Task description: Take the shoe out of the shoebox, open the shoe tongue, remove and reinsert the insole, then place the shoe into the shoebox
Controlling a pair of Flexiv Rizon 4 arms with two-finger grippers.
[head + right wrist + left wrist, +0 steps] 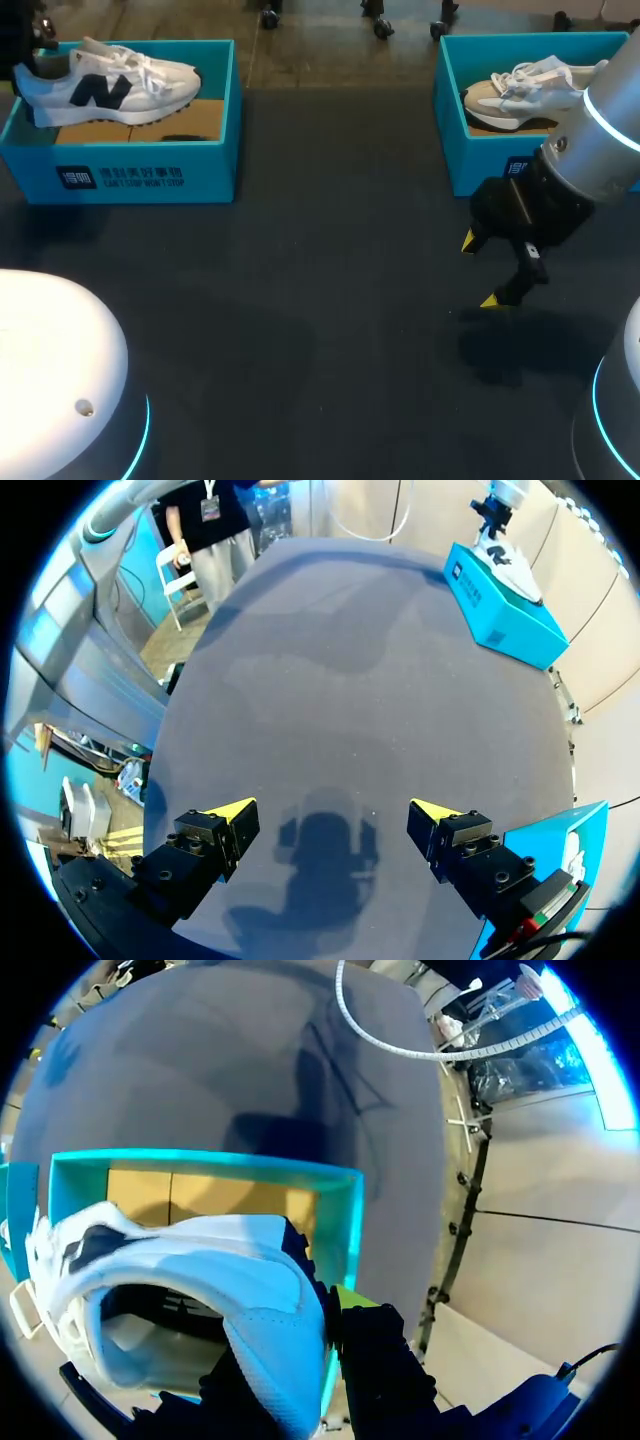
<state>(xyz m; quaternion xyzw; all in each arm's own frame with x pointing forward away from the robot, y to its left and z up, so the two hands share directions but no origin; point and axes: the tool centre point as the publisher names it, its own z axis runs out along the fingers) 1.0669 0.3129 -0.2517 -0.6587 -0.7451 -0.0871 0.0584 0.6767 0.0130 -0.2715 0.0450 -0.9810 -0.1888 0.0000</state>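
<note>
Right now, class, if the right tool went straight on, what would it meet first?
Most likely the bare table; the right tool points down at it, open, with nothing between.

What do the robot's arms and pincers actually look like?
The right arm is a smooth silver-grey tube with a glowing cyan ring. Its gripper is black and blocky, with two fingers ending in yellow wedge tips. The left arm shows a glossy white rounded shell, also ringed in cyan.
</note>
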